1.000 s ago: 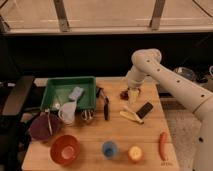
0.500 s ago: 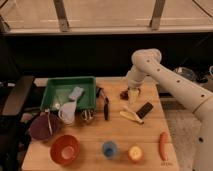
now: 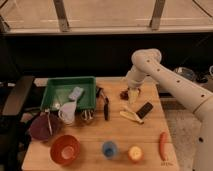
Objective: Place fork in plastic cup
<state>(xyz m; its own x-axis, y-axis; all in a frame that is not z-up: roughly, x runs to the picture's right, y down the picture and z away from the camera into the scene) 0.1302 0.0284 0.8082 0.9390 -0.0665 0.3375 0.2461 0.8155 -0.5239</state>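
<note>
The fork (image 3: 48, 123) is a thin silver utensil lying across the maroon bowl (image 3: 38, 131) at the table's left edge. The plastic cup (image 3: 110, 148) is small, round and blue, and stands upright near the front edge, right of the red-orange bowl (image 3: 65, 149). My gripper (image 3: 132, 95) hangs from the white arm over the back right part of the table, next to a small dark red object (image 3: 124, 94). It is far from both the fork and the cup, and nothing shows in it.
A green tray (image 3: 88, 81) with a blue-grey item sits at the back left, a white mug (image 3: 67, 112) at its front. A black-handled utensil (image 3: 105, 106), a banana (image 3: 131, 116), a black block (image 3: 145, 110), an orange fruit (image 3: 135, 153) and a red-orange stick (image 3: 162, 145) lie on the table.
</note>
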